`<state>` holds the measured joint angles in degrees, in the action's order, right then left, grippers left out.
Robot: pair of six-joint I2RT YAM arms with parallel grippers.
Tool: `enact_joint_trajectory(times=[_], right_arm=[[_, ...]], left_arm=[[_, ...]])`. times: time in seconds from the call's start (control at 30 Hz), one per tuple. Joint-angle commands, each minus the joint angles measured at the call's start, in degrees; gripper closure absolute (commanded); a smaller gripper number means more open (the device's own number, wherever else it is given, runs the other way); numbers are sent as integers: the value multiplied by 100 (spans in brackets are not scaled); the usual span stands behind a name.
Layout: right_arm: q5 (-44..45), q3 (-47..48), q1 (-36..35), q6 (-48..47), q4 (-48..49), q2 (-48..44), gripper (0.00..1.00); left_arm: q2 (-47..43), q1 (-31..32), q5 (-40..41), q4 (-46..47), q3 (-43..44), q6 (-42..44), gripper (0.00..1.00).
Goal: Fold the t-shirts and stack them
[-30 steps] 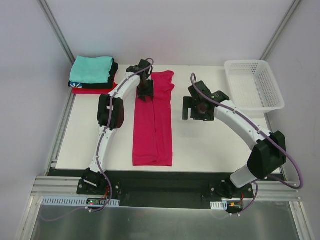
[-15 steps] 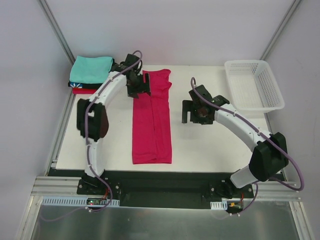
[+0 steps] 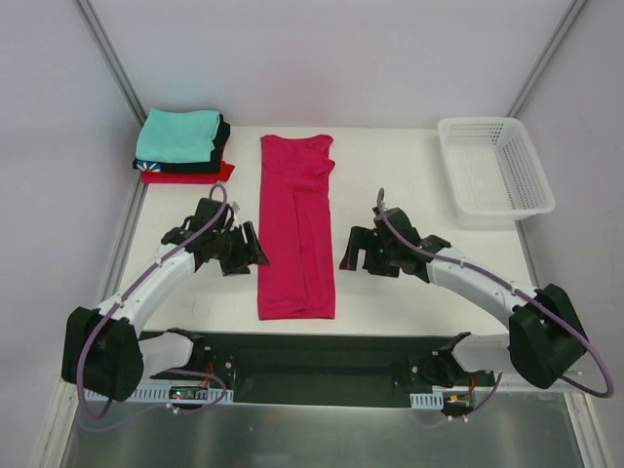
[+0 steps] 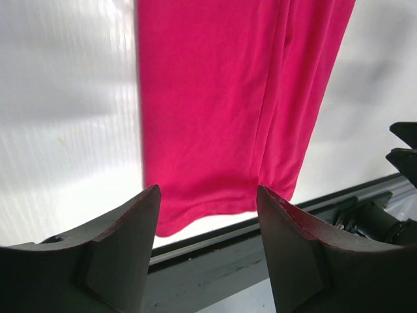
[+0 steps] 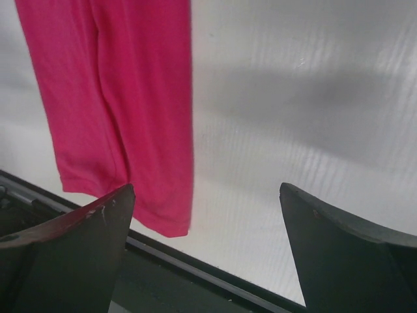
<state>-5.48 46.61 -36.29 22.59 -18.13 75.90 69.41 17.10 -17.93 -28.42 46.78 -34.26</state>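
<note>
Pink shirt [image 3: 297,234] flanked by left arm [image 3: 146,288] and right arm [image 3: 478,278], both stretched low, angled inward; left gripper [image 3: 252,255] just left of it, right gripper [image 3: 351,258] just right. Fingers spread on both, nothing gripped. Shirt mid table [image 3: 419,175], long axis near-far, collar far, hem near. Folded lengthwise, narrow flat strip.

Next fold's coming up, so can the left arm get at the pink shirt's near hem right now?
Probably yes: the left tool sits open beside the pink shirt, holding nothing, and nothing stands between them.
</note>
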Motion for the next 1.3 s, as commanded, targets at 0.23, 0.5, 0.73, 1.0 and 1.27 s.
enact_joint_trajectory(times=[0.23, 0.5, 0.73, 1.0, 1.27], right_arm=[[-51, -1180, -940, 1510, 2067, -655, 1], [512, -1716, -1626, 1854, 2279, -945, 12], [978, -2191, -1794, 2003, 2270, -1463, 17], [1048, -2367, -1951, 2232, 2753, -1166, 18], [1084, -2209, -2250, 2390, 3017, -699, 22]], left_arm=[[-1921, -49, -817, 698, -1688, -889, 47], [-2721, -49, -756, 707, -2393, -1197, 33], [-2827, -49, -852, 716, -2595, -1118, 6], [-2731, -49, -861, 838, -2955, -1206, 17], [-2976, -49, -879, 961, -3237, -1355, 37]])
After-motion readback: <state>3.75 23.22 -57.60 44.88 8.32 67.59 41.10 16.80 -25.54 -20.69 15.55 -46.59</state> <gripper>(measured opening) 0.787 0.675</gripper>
